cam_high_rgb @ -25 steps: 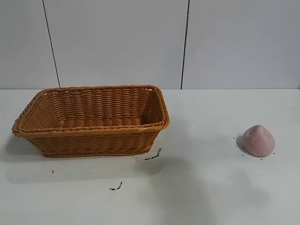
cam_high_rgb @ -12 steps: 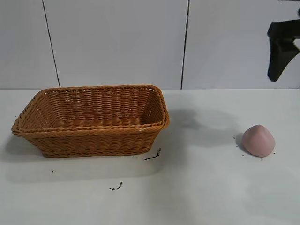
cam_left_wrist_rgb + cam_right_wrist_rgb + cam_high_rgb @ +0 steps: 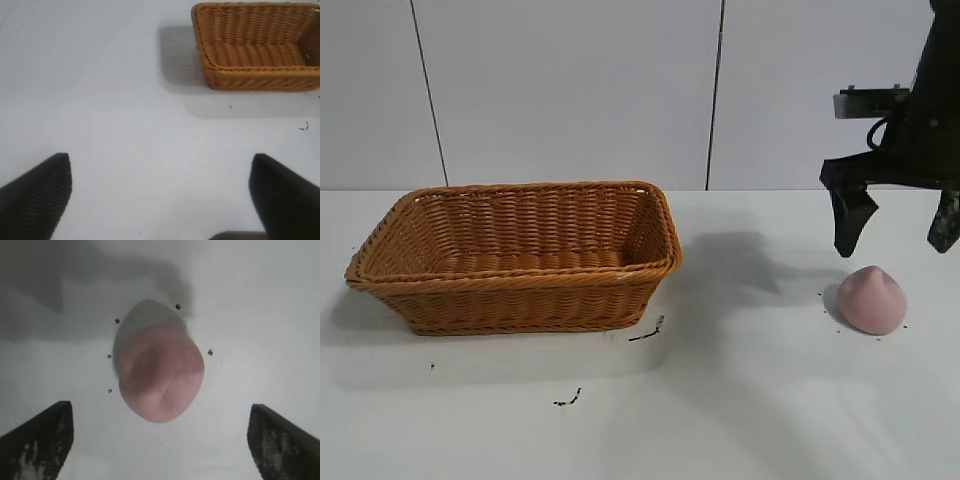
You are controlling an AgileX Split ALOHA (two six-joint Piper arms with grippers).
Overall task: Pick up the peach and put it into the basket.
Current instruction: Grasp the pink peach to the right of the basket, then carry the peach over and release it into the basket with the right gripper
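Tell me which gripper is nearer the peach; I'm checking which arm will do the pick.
Right. The right gripper hangs open just above the peach, fingers spread wider than it. The left gripper, also open, sits far off beyond the basket.

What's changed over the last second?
The right gripper has come down into view from the upper right and now hangs open just above the peach, not touching it. Nothing taken hold of. The peach and basket haven't moved.
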